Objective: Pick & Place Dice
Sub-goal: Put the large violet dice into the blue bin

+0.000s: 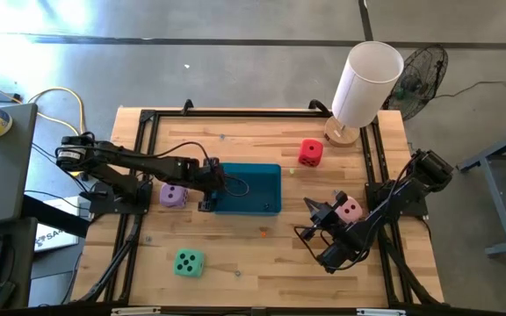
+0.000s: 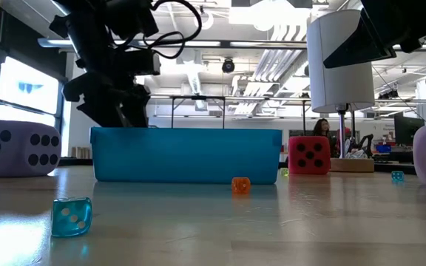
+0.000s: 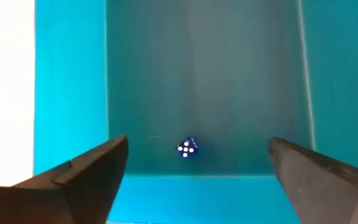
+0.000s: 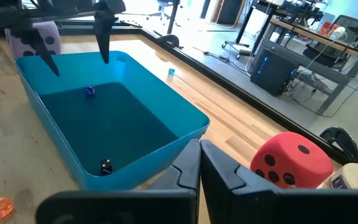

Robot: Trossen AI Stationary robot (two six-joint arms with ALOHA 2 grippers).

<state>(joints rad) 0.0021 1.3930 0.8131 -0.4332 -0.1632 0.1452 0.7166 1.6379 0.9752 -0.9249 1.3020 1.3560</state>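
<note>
My left gripper (image 1: 209, 180) hangs open over the left end of the teal tray (image 1: 262, 171), its fingers pointing steeply down. Between them and below, a small dark blue die (image 3: 187, 148) lies on the tray floor. A small black die (image 4: 106, 166) lies at the tray's other end. The lilac die (image 1: 173, 195) rests on the table beside the left arm, the mint green die (image 1: 189, 262) near the front edge, and the red die (image 1: 310, 153) at the far right. The pink die (image 1: 350, 209) rests beside my right gripper (image 4: 199, 155), which is shut and holds nothing.
A small orange die (image 2: 240, 185) lies in front of the tray, and a small clear teal die (image 2: 71, 216) lies nearer the front edge. A white cylinder (image 1: 367, 79) on a wooden base stands at the far right corner. A black frame (image 1: 148, 118) runs round the tabletop.
</note>
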